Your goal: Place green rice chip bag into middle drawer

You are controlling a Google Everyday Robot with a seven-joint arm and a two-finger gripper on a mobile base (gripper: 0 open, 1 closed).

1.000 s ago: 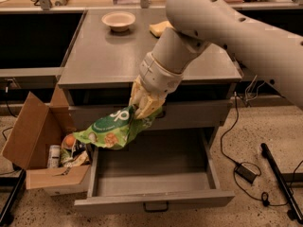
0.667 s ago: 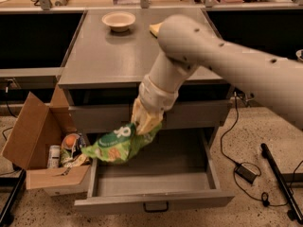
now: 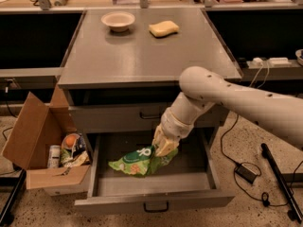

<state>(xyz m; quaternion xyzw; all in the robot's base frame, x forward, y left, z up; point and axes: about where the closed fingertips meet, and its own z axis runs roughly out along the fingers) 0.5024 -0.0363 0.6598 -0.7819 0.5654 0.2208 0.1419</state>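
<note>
The green rice chip bag [image 3: 136, 161] is crumpled, bright green with a white logo, and hangs inside the open middle drawer [image 3: 151, 186], well above its grey floor. My gripper [image 3: 163, 148] reaches down into the drawer from the right and is shut on the bag's right end. The arm comes in from the right edge, across the cabinet front. The handled drawer above [image 3: 123, 116] is closed.
A cardboard box [image 3: 42, 148] with snack clutter stands on the floor left of the drawer. A beige bowl [image 3: 118, 20] and a yellow sponge [image 3: 164, 28] sit on the cabinet top. Cables and a power brick [image 3: 246, 173] lie on the floor at the right.
The arm has dropped lower and carried the bag down from in front of the upper drawer into the open middle drawer.
</note>
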